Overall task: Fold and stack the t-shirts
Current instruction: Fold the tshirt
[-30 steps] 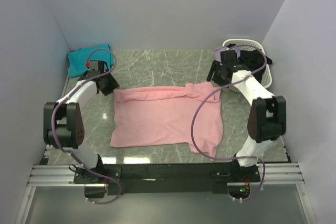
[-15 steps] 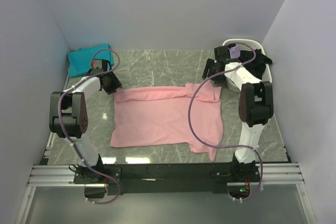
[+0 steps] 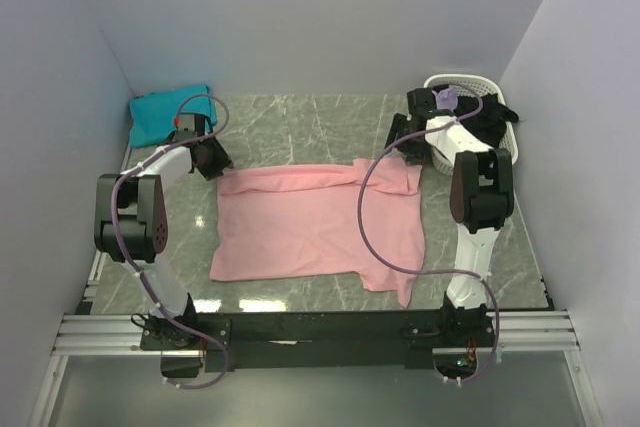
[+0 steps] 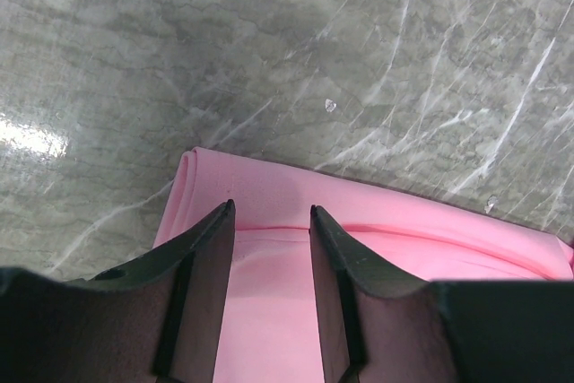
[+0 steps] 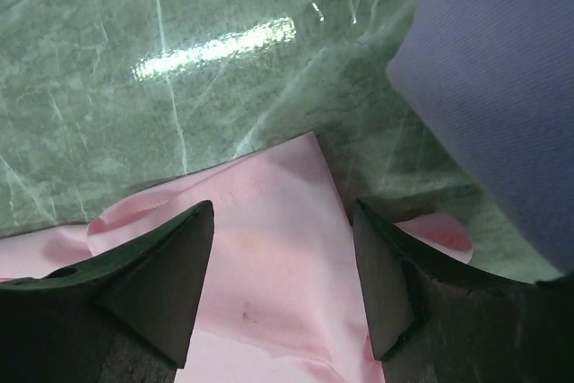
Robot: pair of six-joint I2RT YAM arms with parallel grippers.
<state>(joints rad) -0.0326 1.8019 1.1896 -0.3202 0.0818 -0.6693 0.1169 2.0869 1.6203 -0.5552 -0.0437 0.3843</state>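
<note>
Top view, bottom of frame: both arm bases sit on the near rail. A thin strip of bare counter [image 3: 300,122] runs between the rail and the near hem of the pink shirt [image 3: 315,222].

The pink shirt lies spread flat mid-frame. Its left edge is fairly straight, and one sleeve pokes down toward the lower right. There is open counter left of it, between the cloth and the left arm. The right side is tighter, with the right arm's upright link just beside the shirt's right edge.

The shirt's far edge is folded over into a band.
- Left pincer [image 3: 208,159] is at the far left corner of the shirt. In the wrist view its fingers stand apart with a narrow gap over the rolled edge, pink cloth showing between them, nothing clamped.
- Right pincer [image 3: 405,142] is at the far right corner. In the wrist view its fingers are spread wide over the pointed pink corner, with bare counter beyond.

Beyond the shirt a wide band of counter runs to the back wall.

The teal shirt [image 3: 168,115] is folded flat in the upper left corner against the wall, well apart from the pink one. A white basket [image 3: 470,78] with dark cloth in it sits upper right, by the right wall.
</note>
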